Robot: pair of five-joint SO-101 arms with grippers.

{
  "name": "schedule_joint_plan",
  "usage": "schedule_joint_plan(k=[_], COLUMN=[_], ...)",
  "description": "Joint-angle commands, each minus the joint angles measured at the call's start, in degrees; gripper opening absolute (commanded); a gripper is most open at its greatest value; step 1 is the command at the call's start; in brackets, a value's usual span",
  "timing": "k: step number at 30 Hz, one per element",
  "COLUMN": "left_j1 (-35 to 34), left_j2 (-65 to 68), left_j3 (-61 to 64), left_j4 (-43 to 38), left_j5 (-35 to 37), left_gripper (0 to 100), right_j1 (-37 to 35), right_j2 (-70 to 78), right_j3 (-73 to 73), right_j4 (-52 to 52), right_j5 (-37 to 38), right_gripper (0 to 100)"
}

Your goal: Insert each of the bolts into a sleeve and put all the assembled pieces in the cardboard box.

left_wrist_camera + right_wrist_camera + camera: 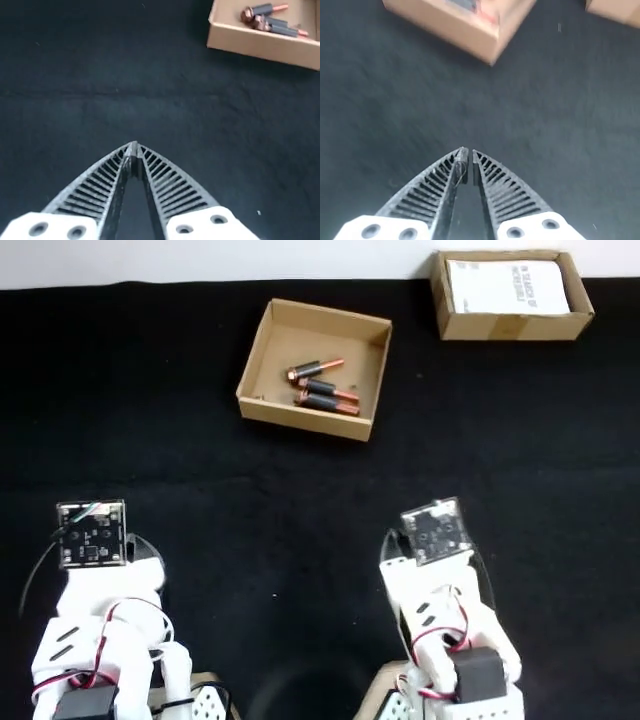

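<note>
The open cardboard box (268, 350) sits at the middle back of the black table, with three copper bolts in dark sleeves (322, 388) lying inside it. The same box (260, 44) and assembled pieces (267, 17) appear in the left wrist view. A corner of the box (470, 27) appears in the right wrist view. My left gripper (134, 149) is shut, holds nothing, and hovers over bare cloth near the front left. My right gripper (467, 153) is shut too, with nothing held, at the front right. Both arms (95, 540) (437, 535) stay well short of the box.
A second cardboard box (512, 322) holding a white printed sheet (505, 285) stands at the back right corner. The black cloth (250, 490) stretches bare between the arms and the boxes.
</note>
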Motion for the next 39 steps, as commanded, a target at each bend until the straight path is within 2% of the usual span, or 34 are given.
schedule_joint_plan(k=[1,5,10,12,19,27,31,39], left_j1=[2.9,3.6,3.5,3.8,3.6,3.5,3.6,3.6], left_j2=[0.2,0.2,0.2,0.2,0.2,0.3,0.7,0.4], left_j3=[1.3,8.4,12.3,12.9,23.6,26.0,36.7,35.9], left_j4=[0.3,0.2,0.2,0.2,-1.1,-3.7,-7.4,-7.9], left_j5=[0.0,0.1,1.1,1.8,1.8,1.8,2.0,2.0], left_gripper=[1,1,1,1,1,1,1,1], right_j1=[4.4,5.9,6.1,6.1,6.0,6.0,5.9,5.8], right_j2=[-0.3,-0.3,-0.3,-0.3,-0.3,-0.3,-0.3,-0.3], right_j3=[3.8,9.5,11.3,11.8,15.2,18.5,18.5,18.5], right_j4=[-0.5,-0.3,3.8,6.5,8.8,7.6,7.5,7.4], right_j5=[2.8,-0.9,-11.8,-13.7,-14.2,-14.2,-14.0,-13.9], right_gripper=[0.6,0.6,0.6,0.6,0.6,0.6,0.6,0.6])
